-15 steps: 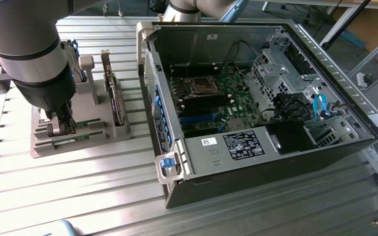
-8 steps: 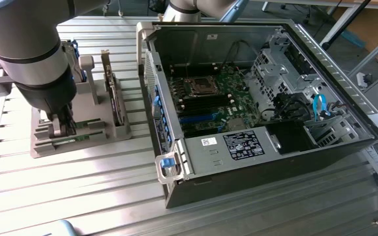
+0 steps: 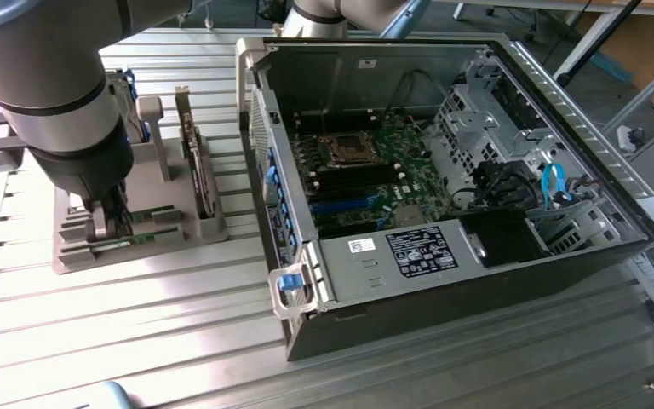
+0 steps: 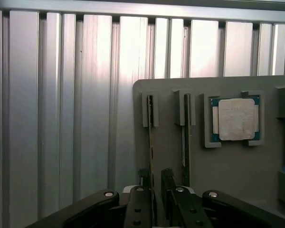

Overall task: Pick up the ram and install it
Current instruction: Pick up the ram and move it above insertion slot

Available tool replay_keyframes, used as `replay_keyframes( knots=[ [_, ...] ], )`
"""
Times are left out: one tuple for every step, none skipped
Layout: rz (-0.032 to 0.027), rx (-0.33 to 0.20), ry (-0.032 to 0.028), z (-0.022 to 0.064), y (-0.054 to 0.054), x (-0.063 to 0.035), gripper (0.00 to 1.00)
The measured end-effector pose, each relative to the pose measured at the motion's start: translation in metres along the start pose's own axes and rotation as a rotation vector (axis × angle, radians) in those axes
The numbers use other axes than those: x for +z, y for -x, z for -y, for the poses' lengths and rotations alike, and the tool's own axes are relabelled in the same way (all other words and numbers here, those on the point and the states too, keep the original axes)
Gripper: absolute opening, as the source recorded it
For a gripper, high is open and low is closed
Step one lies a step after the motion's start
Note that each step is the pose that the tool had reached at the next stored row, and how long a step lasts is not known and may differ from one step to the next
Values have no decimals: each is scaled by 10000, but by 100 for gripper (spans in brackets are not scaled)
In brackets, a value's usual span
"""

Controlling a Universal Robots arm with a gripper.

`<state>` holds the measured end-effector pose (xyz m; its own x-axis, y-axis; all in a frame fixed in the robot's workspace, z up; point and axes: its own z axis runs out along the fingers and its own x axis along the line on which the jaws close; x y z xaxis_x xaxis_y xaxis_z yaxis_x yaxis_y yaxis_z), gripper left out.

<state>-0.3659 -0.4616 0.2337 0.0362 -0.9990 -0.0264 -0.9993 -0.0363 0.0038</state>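
Two ram sticks stand on edge in slots of a grey holder (image 4: pixel 237 171). In the wrist view, one ram (image 4: pixel 150 137) runs down between my fingertips and the other ram (image 4: pixel 185 137) stands just beside them. My gripper (image 4: pixel 155 179) is open and straddles the first stick, with a gap on each side. In the exterior view the gripper (image 3: pixel 108 223) is low over the holder (image 3: pixel 197 228), at the ram (image 3: pixel 134 242), left of the open computer case (image 3: pixel 441 281). The motherboard (image 3: pixel 361 183) lies inside the case, with dark memory slots (image 3: pixel 350 177).
A square silver processor (image 4: pixel 236 118) sits in a recess of the holder beside the sticks. A larger green card (image 3: pixel 197 162) stands upright in the holder. The holder and case rest on a ribbed metal table (image 3: pixel 134 324). A blue cable (image 3: pixel 552 183) hangs inside the case.
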Motion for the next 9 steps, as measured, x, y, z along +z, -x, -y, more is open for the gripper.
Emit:
replay_keyframes(
  knots=[
    [-1, 0, 0, 0, 0, 9, 24],
    [0, -1, -1, 0, -1, 17, 24],
    [0, -2, 0, 0, -1, 26, 24],
    [0, -2, 0, 0, -1, 32, 24],
    [-1, -2, 1, 0, -2, 39, 24],
    [-1, -3, 1, 0, -2, 45, 24],
    [-2, -3, 3, 0, -2, 45, 24],
    [-2, -3, 3, 0, -2, 45, 24],
    [-2, -3, 3, 0, -2, 46, 24]
  ],
)
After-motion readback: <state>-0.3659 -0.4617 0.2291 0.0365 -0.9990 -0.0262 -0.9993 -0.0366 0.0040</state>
